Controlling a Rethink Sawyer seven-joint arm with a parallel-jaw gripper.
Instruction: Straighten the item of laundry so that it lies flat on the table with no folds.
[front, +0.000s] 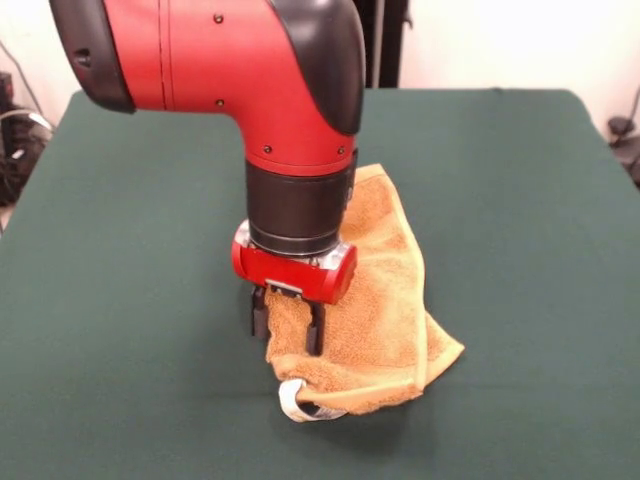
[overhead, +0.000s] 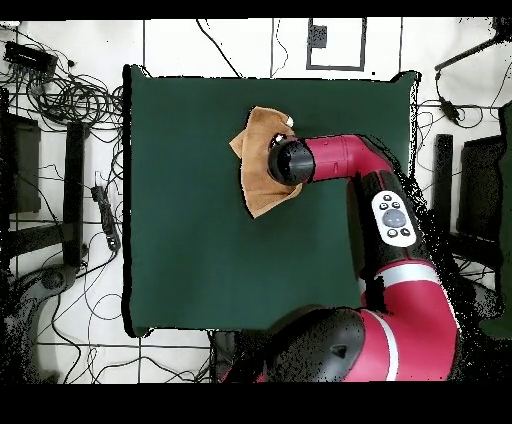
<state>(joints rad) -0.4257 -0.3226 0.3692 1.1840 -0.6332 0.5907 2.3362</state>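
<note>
The item of laundry is an orange-tan terry towel, crumpled and folded over itself near the middle of the green table. A white tag loop hangs at its near corner. My gripper comes straight down on the towel's near left edge. Its two black fingers stand on either side of a bunch of cloth and are shut on it. From overhead the towel lies toward the table's upper middle, and the arm's wrist covers the gripper and part of the cloth.
The red arm reaches in over the table's right side in the overhead view. Cables and dark stands lie on the floor around the table. Green surface extends widely on every side of the towel.
</note>
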